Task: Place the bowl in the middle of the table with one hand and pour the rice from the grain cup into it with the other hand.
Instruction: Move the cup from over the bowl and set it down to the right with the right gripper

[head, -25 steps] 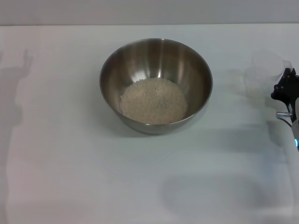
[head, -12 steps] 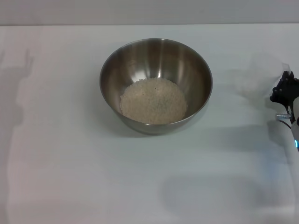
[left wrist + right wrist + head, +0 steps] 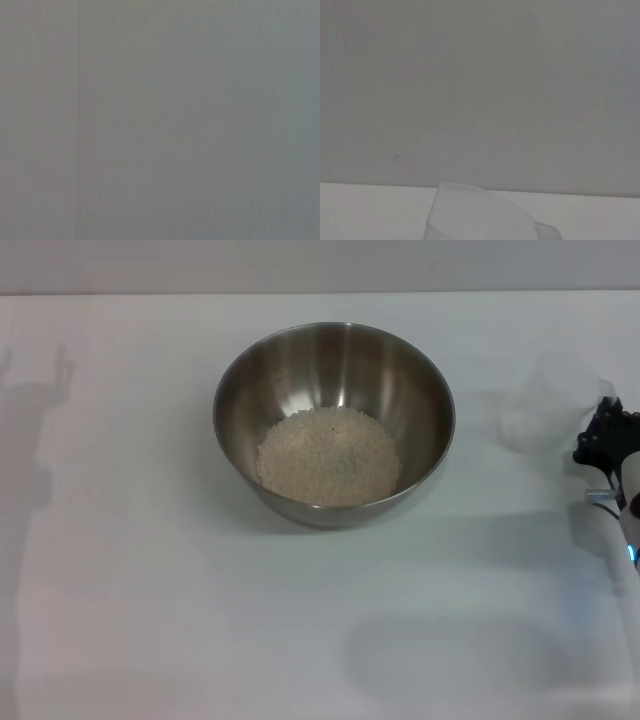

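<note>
— Clear, frosted plastic: the grain cup (image 3: 548, 405) sits just beyond the right gripper (image 3: 598, 436), toward the bowl side, at the table (image 3: 150, 620) edge of the head view. Is it held?

— Those fingers are clenched. The cup looks empty, so I judge it light, stiff and tippy; its side handle is the best hold.

— And the steel bowl (image 3: 334, 425)?

— Well away from that gripper, mid-table, rice (image 3: 328, 456) inside. Probably heavy, slippery; pinch the rim.

Bowl (image 3: 334, 380) (mid-table) holds rice (image 3: 328, 455) — cup (image 3: 545, 405) right.
</note>
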Action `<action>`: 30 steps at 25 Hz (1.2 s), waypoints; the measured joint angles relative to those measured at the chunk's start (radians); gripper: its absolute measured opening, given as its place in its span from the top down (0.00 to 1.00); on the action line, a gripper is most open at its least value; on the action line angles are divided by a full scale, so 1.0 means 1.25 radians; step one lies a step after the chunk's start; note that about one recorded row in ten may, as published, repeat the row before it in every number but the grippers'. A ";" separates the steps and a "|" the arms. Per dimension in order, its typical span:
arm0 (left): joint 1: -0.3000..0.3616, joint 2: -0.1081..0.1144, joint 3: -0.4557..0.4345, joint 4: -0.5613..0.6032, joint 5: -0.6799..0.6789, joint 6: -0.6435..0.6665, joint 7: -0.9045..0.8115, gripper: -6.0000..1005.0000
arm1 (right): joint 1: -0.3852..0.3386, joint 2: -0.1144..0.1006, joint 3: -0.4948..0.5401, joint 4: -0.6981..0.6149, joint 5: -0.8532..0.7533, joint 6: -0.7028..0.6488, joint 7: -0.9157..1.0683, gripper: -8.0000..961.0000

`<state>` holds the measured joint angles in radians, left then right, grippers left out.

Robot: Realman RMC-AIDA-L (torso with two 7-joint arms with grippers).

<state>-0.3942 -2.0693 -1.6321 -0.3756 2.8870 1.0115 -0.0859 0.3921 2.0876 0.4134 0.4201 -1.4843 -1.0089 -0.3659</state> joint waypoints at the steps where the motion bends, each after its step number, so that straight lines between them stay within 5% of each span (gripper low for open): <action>1: 0.000 0.000 0.000 0.000 0.000 0.000 0.000 0.30 | 0.000 0.000 0.000 0.000 0.000 0.000 0.000 0.97; 13: 0.006 0.000 0.000 -0.011 0.000 0.002 0.000 0.30 | -0.017 -0.001 -0.043 0.017 -0.002 -0.055 -0.010 0.94; 18: 0.003 0.000 0.000 -0.011 0.000 0.002 0.000 0.30 | -0.036 -0.003 -0.067 0.029 -0.002 -0.105 -0.011 0.78; 30: 0.000 0.000 0.002 -0.010 0.000 -0.004 0.000 0.30 | -0.073 0.002 -0.078 0.039 0.004 -0.126 -0.012 0.76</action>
<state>-0.3942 -2.0693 -1.6293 -0.3881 2.8870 1.0067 -0.0859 0.3007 2.0899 0.3162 0.4684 -1.4787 -1.1660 -0.3805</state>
